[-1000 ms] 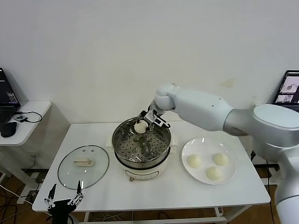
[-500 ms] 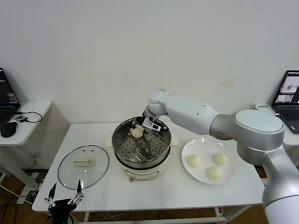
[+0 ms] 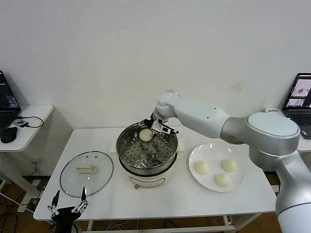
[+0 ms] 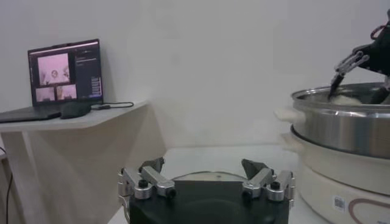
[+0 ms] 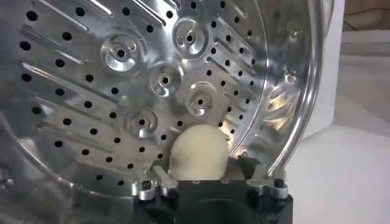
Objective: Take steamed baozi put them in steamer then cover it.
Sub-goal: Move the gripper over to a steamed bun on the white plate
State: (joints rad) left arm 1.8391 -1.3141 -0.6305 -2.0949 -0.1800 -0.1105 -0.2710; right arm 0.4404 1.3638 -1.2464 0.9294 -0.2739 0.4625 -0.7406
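Plain white wall [image 3: 146,48] fills space ahead of me, small faint smudge [image 3: 237,87] on it toward my right. White bench [image 3: 160,201] stands against it, thin pale legs below. Off my left, low white side desk [image 3: 22,127] with open laptop [image 3: 7,99], dark mouse [image 3: 8,134], black cable [image 3: 30,120] looping across top. Off my right, second laptop [image 3: 302,94], screen lit. Brown floor [image 3: 12,213] under desk, cables trailing. Light even, soft shadows.

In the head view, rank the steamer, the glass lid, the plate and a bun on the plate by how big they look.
1. Steamer, largest.
2. Plate and lid: look about alike, so not ranked apart.
3. Bun on the plate, smallest.
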